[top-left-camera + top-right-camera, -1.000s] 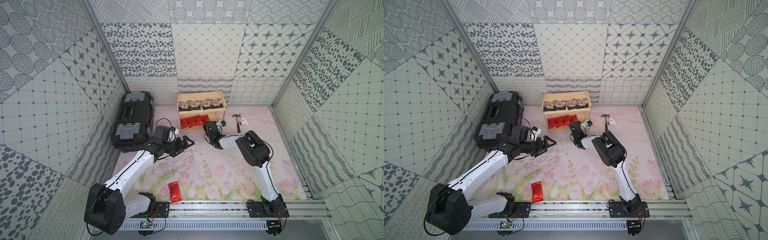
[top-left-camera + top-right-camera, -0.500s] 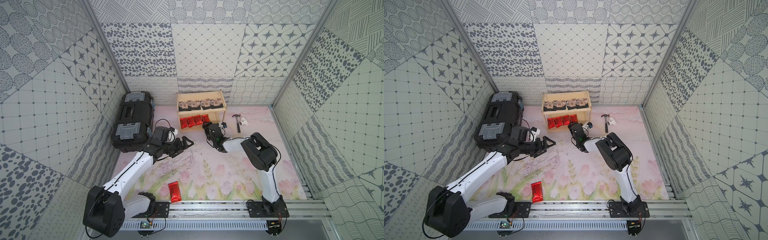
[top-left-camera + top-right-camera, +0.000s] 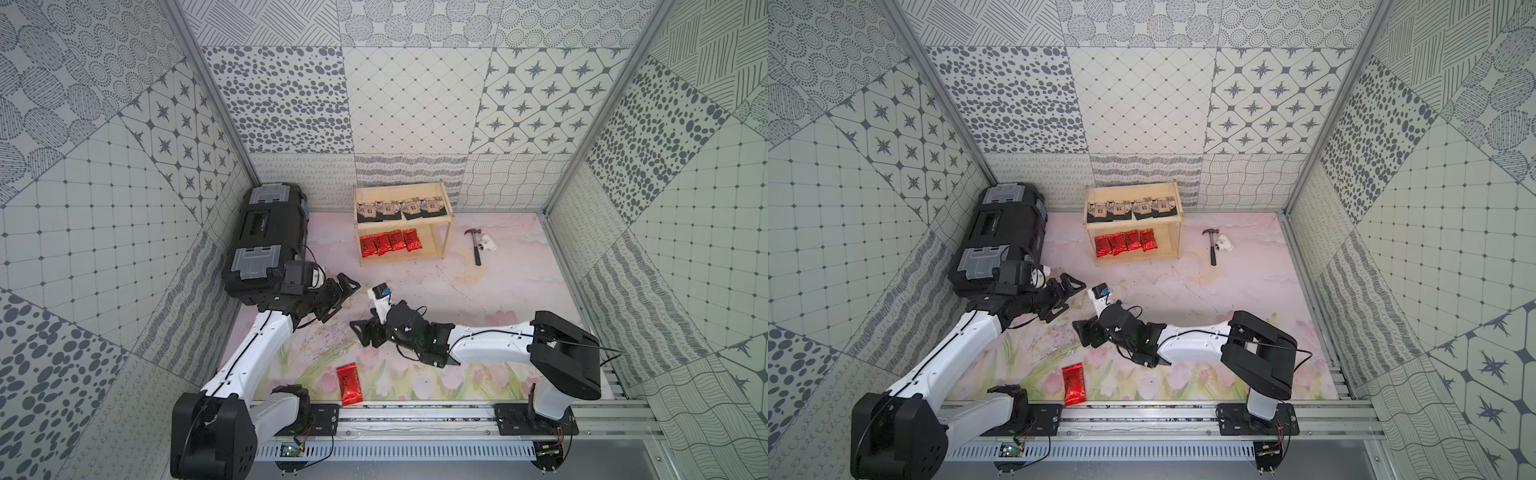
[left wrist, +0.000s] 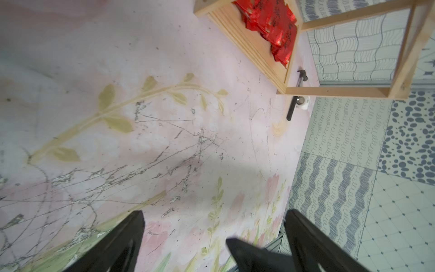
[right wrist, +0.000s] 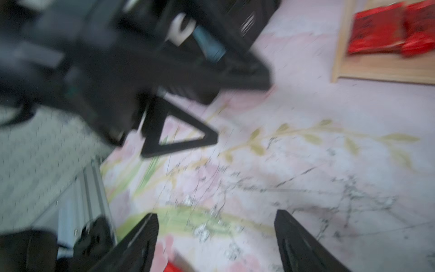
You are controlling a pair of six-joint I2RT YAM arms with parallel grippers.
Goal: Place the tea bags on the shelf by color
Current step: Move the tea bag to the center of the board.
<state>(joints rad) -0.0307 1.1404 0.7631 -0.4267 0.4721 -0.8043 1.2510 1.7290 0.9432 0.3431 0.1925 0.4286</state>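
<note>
While one red tea bag (image 3: 349,383) lies by the rail (image 3: 415,410), left jaws and right jaws gape — empty.

Wide-spread tool (image 5: 216,213) above floral mat (image 5: 306,106)

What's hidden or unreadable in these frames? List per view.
- Right wrist view: motion blur smears the left gripper; loose red tea bag cut by the frame edge, only a corner shows.
- Left wrist view: red pouches cut by the frame edge and overlapping, count unclear; hammer partly behind a rail of the shelf.
- In both top views: print on the black sachets too small; white object by the hammer unidentifiable.
</note>
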